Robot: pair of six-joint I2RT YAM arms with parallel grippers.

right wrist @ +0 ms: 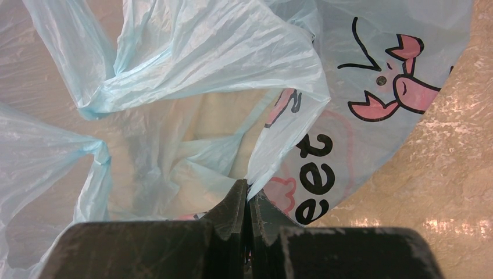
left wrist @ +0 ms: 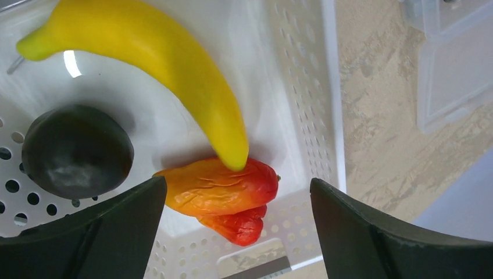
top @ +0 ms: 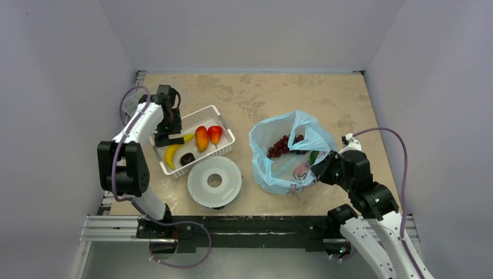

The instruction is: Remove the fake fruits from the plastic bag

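The light-blue plastic bag (top: pixel 289 165) lies open at the right of the table, with dark purple grapes (top: pixel 282 145) and a green piece (top: pixel 314 156) inside. My right gripper (top: pixel 321 168) is shut on the bag's near-right rim; the right wrist view shows the film (right wrist: pixel 203 52) pinched at the fingertips (right wrist: pixel 249 195). The white basket (top: pixel 224 124) holds a yellow banana (top: pixel 172 153), an orange-red mango (top: pixel 202 138), a red piece (top: pixel 215 133) and a dark round fruit (top: pixel 187 158). My left gripper (top: pixel 168 139) is open and empty over the basket, above the banana.
A round white perforated disc (top: pixel 214 180) lies just in front of the basket. Grey walls enclose the table on three sides. In the left wrist view, a clear plastic piece (left wrist: pixel 453 70) lies on the table beyond the basket wall (left wrist: pixel 302 87).
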